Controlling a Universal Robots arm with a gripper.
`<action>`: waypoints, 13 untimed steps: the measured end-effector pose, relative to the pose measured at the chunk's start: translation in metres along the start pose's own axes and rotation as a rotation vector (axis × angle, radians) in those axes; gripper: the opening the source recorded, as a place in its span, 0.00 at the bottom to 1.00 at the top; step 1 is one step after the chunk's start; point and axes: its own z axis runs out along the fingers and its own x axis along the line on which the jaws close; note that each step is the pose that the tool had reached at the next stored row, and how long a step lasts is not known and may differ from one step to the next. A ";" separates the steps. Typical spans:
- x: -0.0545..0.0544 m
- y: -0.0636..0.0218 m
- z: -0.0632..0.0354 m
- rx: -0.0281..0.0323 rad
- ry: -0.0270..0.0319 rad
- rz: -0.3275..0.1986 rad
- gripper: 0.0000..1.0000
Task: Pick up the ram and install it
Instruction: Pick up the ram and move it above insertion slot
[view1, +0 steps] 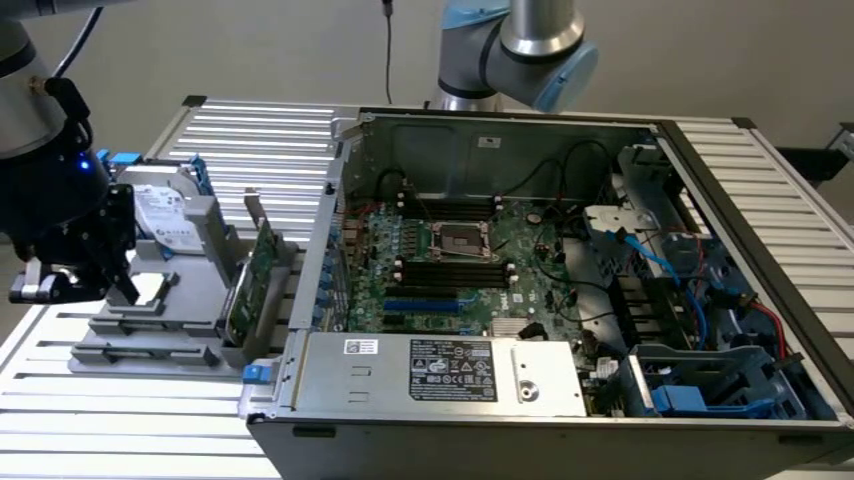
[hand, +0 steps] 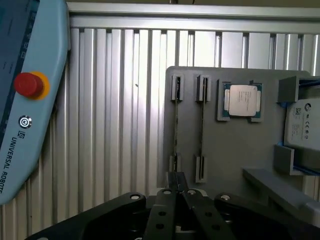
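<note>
Currently my pincer (hand: 176, 181) is clenched, its two black fingers pressed tip to tip with nothing between them. The tips sit at the near end of a ram stick (hand: 176, 127) and line up with it; I cannot tell whether they touch. That ram stick stands on its edge in a grey tray (hand: 225, 150), so I see its thin top edge. Its long axis runs straight away from the pincer, parallel to the ribs of the metal table (hand: 120, 100). A second ram stick (hand: 201, 125) stands just beside it in its own slot, parallel, on the side toward the processor chip (hand: 242, 99).

By my count the tray carries two ram sticks, four grey end clips (hand: 176, 87) (two per stick), one processor chip and one hard drive (hand: 302, 125) at the tray's far side. Apart from the tray is one control pendant (hand: 30, 125) with one red stop button (hand: 27, 84).

From the exterior view, the tray is at the exterior view's left. One green card (view1: 254, 275) stands upright between it and one open computer case (view1: 467, 150), whose circuit board (view1: 454, 270) lies well apart from the ram sticks.
</note>
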 end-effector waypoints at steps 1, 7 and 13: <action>0.000 0.0000 0.0000 0.0000 0.0000 0.000 0.17; 0.000 0.0107 0.0064 0.0005 -0.0004 0.000 0.36; 0.000 0.0279 0.0180 0.0007 -0.0004 -0.003 0.36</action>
